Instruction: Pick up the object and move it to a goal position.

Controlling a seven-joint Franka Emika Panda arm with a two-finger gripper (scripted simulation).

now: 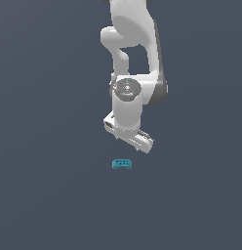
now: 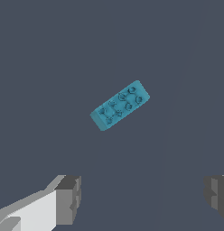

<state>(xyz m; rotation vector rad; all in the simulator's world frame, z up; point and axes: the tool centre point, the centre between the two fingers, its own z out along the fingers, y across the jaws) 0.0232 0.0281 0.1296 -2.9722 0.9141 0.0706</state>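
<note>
The gripper [image 2: 141,198] fills the near edge of the wrist view, its two grey fingertips [image 2: 68,198] spread wide with nothing between them. Beyond it the teal block [image 2: 120,105] lies flat on the dark floor [image 1: 45,195], studs up, skewed to the finger line. The approach looks best done by centring over the block, turning the wrist to span its short sides, then descending straight.

Only a plain dark slate-grey ground surface [image 1: 50,195], flat, uniform, no markings or texture. It fills the exterior view edge to edge. Same grey surface fills the wrist view [image 2: 50,58], with faint lighter streaks across it.
</note>
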